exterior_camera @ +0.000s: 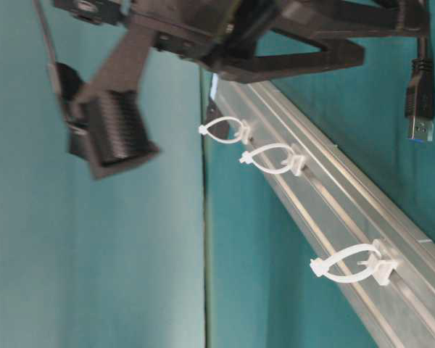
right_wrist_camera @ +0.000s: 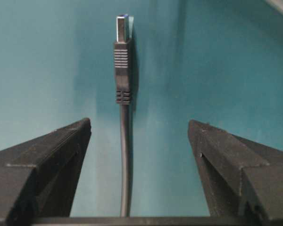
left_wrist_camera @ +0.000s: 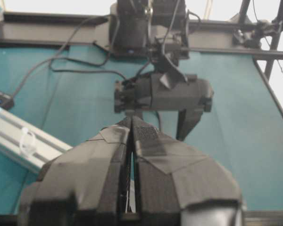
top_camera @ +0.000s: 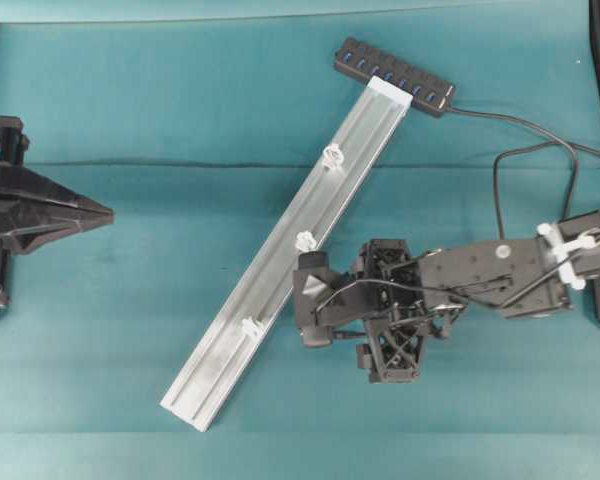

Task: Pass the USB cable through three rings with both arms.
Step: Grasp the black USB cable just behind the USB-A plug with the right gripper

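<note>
Black USB cable (right_wrist_camera: 123, 84) lies between the spread right hand (right_wrist_camera: 139, 136); left hand (left_wrist_camera: 132, 141) closed, no readable writing.

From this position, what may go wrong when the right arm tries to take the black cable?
1. The right gripper has its jaws wide open around the thin black USB cable; closing off-centre might push it aside rather than grip it.
2. The arm hangs close beside the long silver aluminium rail and could bump its small white plastic rings.

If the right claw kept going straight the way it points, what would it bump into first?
Probably the table: the right gripper points down at it, jaws open, beside the rail. The cable lies between the jaws.
</note>
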